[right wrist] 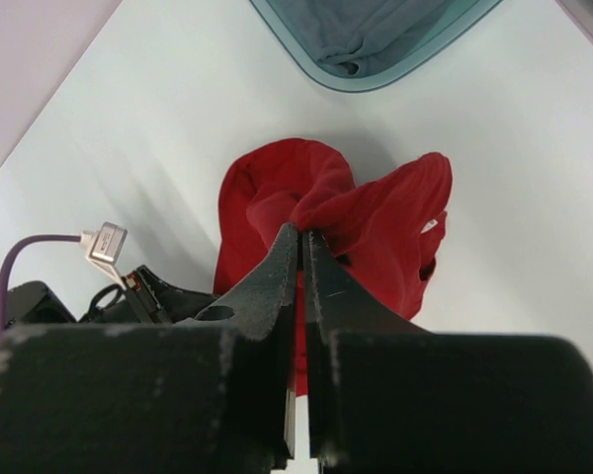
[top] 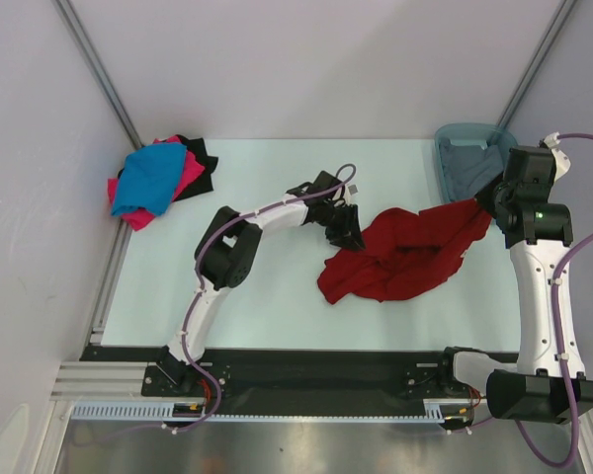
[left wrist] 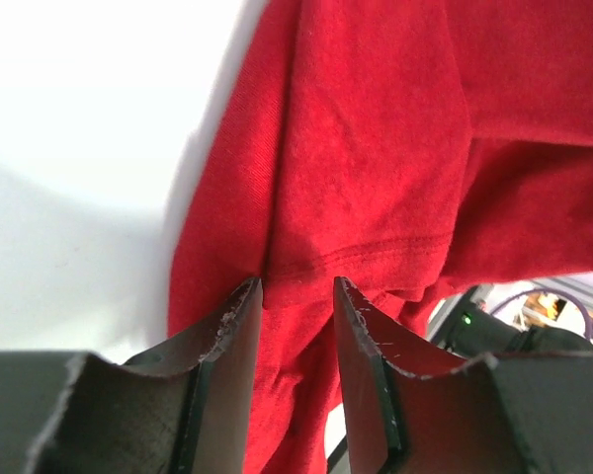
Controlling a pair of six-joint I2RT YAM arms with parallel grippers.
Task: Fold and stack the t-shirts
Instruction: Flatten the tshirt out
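A dark red t-shirt (top: 405, 259) lies crumpled on the table, right of the middle. Its right end is lifted, with my right gripper (top: 486, 203) shut on a bunch of the cloth (right wrist: 376, 212); in the right wrist view the jaws (right wrist: 301, 233) are pressed together on it. My left gripper (top: 348, 227) is at the shirt's left edge. Its jaws (left wrist: 296, 288) stand apart, with a hemmed fold of red cloth (left wrist: 376, 148) between and beyond the tips. A grey t-shirt (right wrist: 376, 30) lies in the tub. Blue (top: 150, 178), hot pink (top: 190, 174) and black (top: 202, 158) t-shirts are piled at the far left.
The teal plastic tub (top: 445, 148) stands at the far right corner, just beyond my right gripper. The pile of shirts sits against the left wall's metal rail (top: 114, 267). Bare table shows between the pile and the left arm.
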